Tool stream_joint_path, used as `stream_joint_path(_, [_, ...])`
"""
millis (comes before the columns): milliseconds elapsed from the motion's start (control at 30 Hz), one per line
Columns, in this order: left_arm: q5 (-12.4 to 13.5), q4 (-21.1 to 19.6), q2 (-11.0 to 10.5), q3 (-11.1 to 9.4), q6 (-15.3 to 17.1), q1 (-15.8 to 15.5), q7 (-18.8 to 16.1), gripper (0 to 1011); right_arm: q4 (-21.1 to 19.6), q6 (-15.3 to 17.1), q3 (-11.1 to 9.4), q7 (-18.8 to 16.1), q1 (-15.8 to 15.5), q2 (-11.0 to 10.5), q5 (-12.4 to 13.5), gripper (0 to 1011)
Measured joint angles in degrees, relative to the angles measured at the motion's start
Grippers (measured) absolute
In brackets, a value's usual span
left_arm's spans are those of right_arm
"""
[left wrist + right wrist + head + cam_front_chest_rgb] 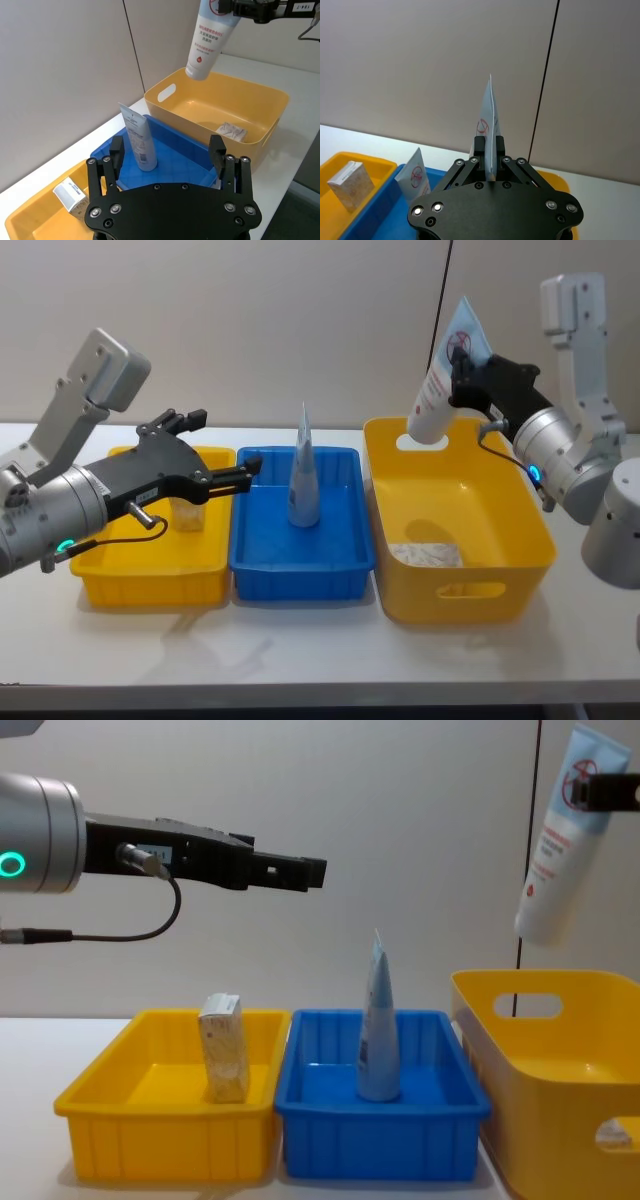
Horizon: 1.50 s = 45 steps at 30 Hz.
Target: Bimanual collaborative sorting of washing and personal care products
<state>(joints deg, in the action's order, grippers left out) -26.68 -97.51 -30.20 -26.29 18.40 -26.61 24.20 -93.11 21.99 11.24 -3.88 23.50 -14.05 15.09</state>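
Observation:
My right gripper (460, 365) is shut on the flat crimped end of a white and pale-blue tube (437, 400), which hangs cap-down over the back rim of the large yellow bin (520, 510). The same tube (558, 840) shows high at the right in the chest view. A white pouch with grey print (428, 555) lies on that bin's floor. A second slim tube (303, 485) stands on its cap in the blue bin (300, 575). A small beige carton (187, 515) stands in the low yellow tray (150, 575). My left gripper (230, 447) hovers open and empty above where the tray meets the blue bin.
The three bins stand side by side on a white table (320, 650), with its front edge near me. A plain wall (300, 320) runs close behind them. A dark vertical seam (530, 870) in the wall passes behind the held tube.

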Motion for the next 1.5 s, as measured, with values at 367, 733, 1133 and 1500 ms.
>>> stream_joint_path(367, [0.0,0.0,0.0,0.0,0.0,0.0,0.0,1001,2.8,0.4,-0.4,0.6,-0.1,0.0,-1.1,80])
stream_joint_path(733, [0.0,0.0,0.0,0.0,0.0,0.0,0.0,1001,4.3,0.4,-0.6,1.0,-0.1,0.0,-1.8,318])
stream_joint_path(1133, [0.0,0.0,0.0,0.0,0.0,0.0,0.0,1001,5.0,0.5,-0.7,1.1,-0.1,0.0,-2.1,733])
stream_joint_path(1500, [0.0,0.0,0.0,0.0,0.0,0.0,0.0,1001,5.2,0.5,-0.7,1.2,-0.1,0.0,-2.2,1002])
